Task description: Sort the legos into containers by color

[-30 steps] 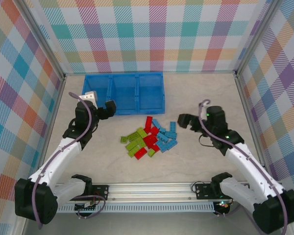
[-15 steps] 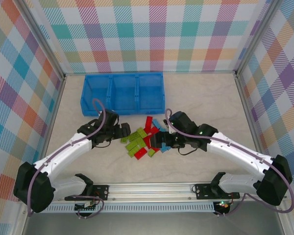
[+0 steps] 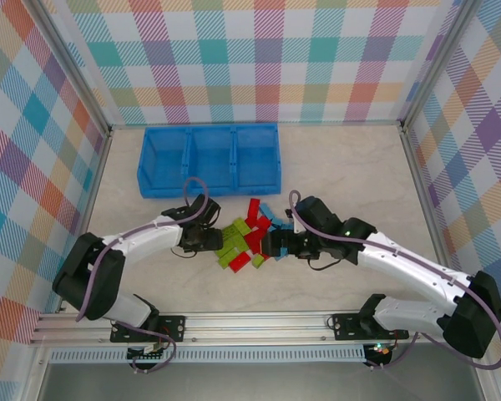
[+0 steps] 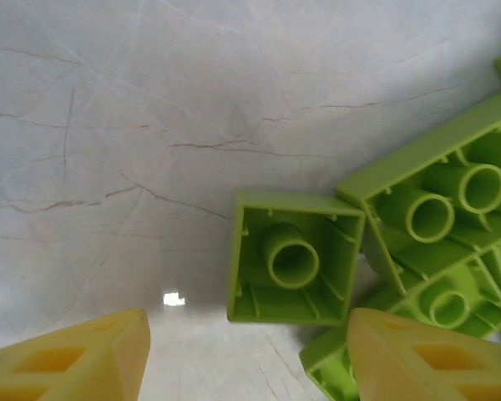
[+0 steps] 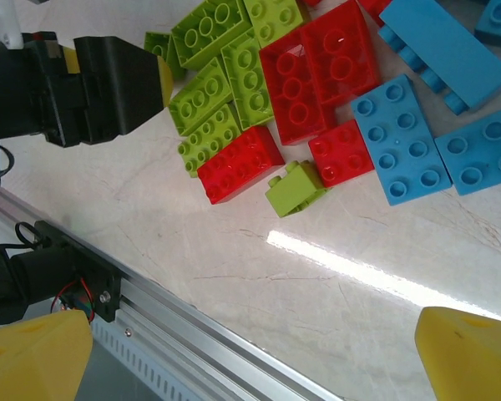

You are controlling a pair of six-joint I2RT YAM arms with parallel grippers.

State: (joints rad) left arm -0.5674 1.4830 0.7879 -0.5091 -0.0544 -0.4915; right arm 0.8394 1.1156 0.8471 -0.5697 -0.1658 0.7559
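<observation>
The legos point(image 3: 252, 236) lie in a loose pile of lime green, red and light blue bricks at mid-table. My left gripper point(image 3: 209, 238) is low at the pile's left edge, open; its yellow fingertips point(image 4: 75, 355) straddle a small square lime green brick point(image 4: 292, 257) lying studs-down, with longer green bricks point(image 4: 438, 200) touching its right side. My right gripper point(image 3: 272, 244) is at the pile's right side, open over bare table point(image 5: 255, 359), with a small green brick point(image 5: 296, 188) and red bricks point(image 5: 321, 71) just beyond it. The blue three-compartment tray point(image 3: 210, 189) stands behind the pile.
The aluminium rail point(image 3: 259, 322) runs along the table's near edge and appears in the right wrist view as the rail point(image 5: 150, 309). Checkered walls enclose the table on three sides. Light blue bricks point(image 5: 401, 142) spread to the right of the red ones.
Both arms have swung in from the sides to the pile. The left gripper slid right and lowered onto the green bricks; the right gripper shifted slightly left, nearer the front.
</observation>
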